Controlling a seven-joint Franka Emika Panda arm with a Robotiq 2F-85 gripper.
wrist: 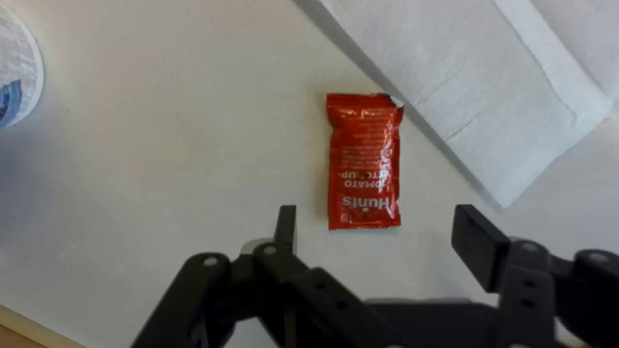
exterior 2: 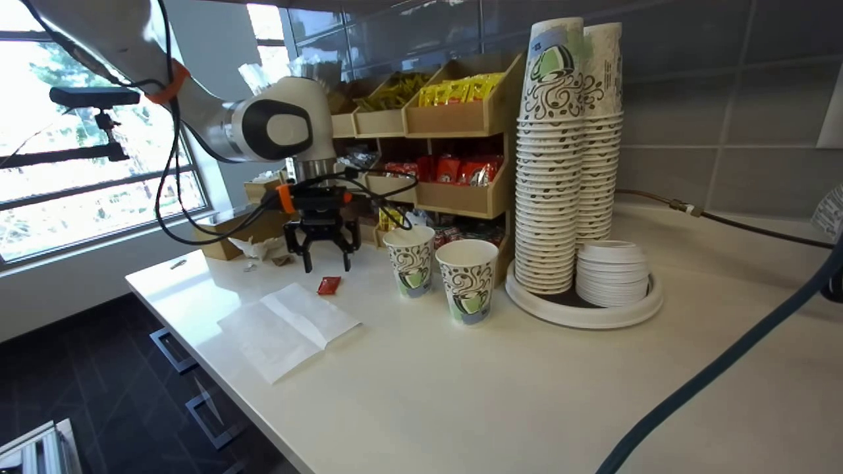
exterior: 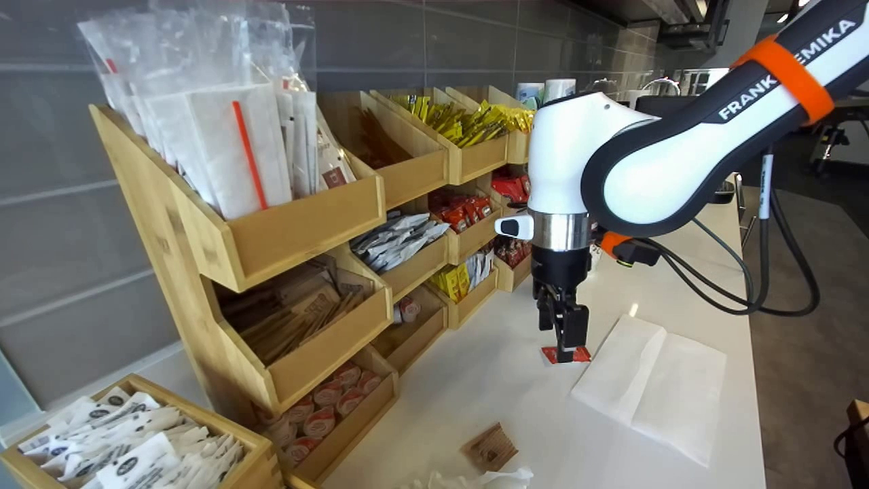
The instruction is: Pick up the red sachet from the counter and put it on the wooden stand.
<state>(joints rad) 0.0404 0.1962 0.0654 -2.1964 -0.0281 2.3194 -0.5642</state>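
The red sachet (wrist: pixel 365 164) lies flat and loose on the pale counter (wrist: pixel 169 169); both exterior views show it too (exterior: pixel 581 354) (exterior 2: pixel 328 285). My gripper (wrist: pixel 375 232) is open and empty. In the wrist view its fingers stand apart, to the left and right of the sachet's near end, not touching it. In an exterior view the gripper (exterior 2: pixel 327 263) hangs pointing down above the sachet; in an exterior view a finger (exterior: pixel 563 339) hides part of it. The wooden stand (exterior: pixel 309 227) with tiered bins runs along the wall, also seen in an exterior view (exterior 2: pixel 454 122).
A white folded sheet (wrist: pixel 464 96) lies beside the sachet. Two paper cups (exterior 2: pixel 411 260) (exterior 2: pixel 467 280) stand near the stand; a cup (wrist: pixel 19 72) shows in the wrist view. Tall cup stacks (exterior 2: pixel 550 197) stand on a round tray (exterior 2: pixel 593 320). A brown packet (exterior: pixel 490 448) lies on the counter.
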